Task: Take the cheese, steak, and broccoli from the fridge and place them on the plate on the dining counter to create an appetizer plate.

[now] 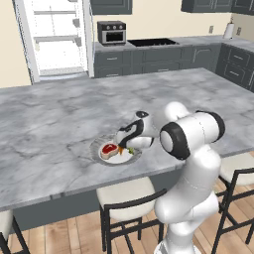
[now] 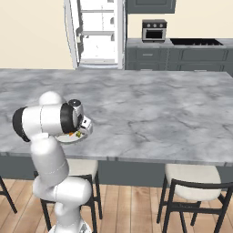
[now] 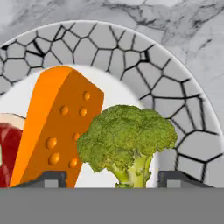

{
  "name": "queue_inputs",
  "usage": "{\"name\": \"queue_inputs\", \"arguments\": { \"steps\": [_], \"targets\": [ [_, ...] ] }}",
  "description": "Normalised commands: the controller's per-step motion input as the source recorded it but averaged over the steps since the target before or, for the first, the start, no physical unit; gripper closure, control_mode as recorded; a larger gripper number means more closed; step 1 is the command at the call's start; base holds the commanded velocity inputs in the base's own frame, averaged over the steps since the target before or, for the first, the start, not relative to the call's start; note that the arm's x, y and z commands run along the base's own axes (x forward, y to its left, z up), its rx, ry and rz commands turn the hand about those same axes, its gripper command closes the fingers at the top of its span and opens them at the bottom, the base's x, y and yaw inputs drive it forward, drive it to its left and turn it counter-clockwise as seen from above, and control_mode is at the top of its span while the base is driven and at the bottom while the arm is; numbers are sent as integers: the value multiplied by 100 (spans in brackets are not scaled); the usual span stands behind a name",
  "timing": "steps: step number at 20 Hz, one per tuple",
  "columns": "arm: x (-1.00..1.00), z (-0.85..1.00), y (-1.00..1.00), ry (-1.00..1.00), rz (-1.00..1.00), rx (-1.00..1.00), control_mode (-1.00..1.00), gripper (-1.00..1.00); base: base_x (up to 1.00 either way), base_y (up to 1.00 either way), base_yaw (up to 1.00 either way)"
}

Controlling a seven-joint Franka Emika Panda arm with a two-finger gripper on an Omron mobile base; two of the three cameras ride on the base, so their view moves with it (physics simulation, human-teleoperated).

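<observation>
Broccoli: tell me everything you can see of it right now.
The broccoli is a lumpy green floret with a paler yellow-green stalk. It stands on the white centre of the plate, stalk toward the claw, between the open fingertips. The orange cheese stands close beside it; whether they touch I cannot tell.

Grey veined marble table [image 1: 59,124], smooth and matt. The plate [image 3: 131,57] has a cracked-stone grey rim. Cheese [image 3: 57,127] looks waxy, pitted; broccoli [image 3: 127,140] is rough and lumpy.
</observation>
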Motion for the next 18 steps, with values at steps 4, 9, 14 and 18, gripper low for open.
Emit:
{"name": "queue_inputs", "arguments": {
  "steps": [4,9,14,18],
  "targets": [
    [-44,95,0,-9,-3,0,-100,-100,0,0,0],
    [-75,89,-5,-17,-4,0,-100,-100,0,0,0],
    [-94,83,-18,-27,-1,0,-100,-100,0,0,0],
    [-89,92,-19,-25,0,0,-100,-100,0,0,0]
  ]
}}
